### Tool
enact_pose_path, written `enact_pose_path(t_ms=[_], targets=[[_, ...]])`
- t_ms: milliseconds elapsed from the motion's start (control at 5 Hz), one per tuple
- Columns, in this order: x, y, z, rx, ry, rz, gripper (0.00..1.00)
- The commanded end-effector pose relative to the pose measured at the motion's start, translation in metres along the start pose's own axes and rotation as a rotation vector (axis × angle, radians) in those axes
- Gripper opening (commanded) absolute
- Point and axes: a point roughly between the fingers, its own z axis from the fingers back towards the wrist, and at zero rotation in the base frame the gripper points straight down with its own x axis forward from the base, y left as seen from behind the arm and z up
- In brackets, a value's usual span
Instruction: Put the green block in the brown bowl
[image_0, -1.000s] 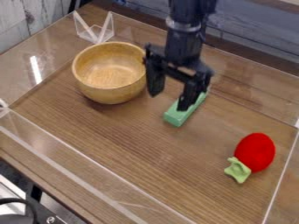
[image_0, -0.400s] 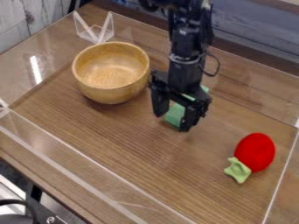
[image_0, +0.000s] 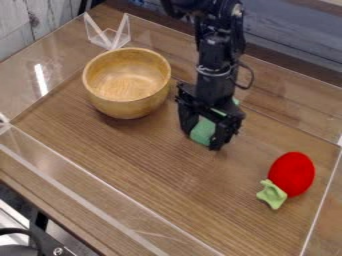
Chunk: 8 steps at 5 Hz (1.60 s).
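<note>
Green block — on the table, between the closed fingers.

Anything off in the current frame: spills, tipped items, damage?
Nothing stands out. The brown bowl sits upright, the red toy lies on the wood, and the gripper is closed around the green block.
</note>
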Motion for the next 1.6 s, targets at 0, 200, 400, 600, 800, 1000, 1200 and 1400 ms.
enact_pose_path(t_ms=[0, 200, 400, 600, 800, 1000, 1200, 1400], targets=[[0.012, 0.004, 0.023, 0.001, -0.084, 0.001, 1.0], [0.013, 0.006, 0.031, -0.002, -0.106, 0.001, 1.0], [0.017, 0.007, 0.031, -0.001, -0.117, 0.004, 1.0], [0.018, 0.009, 0.024, 0.0, -0.115, 0.011, 0.0], [0.017, 0.009, 0.025, -0.005, -0.111, 0.012, 1.0], [0.015, 0.008, 0.024, -0.009, -0.102, 0.011, 1.0], [0.015, 0.009, 0.017, -0.008, -0.092, 0.016, 0.0], [0.012, 0.008, 0.019, -0.011, -0.088, 0.015, 1.0]])
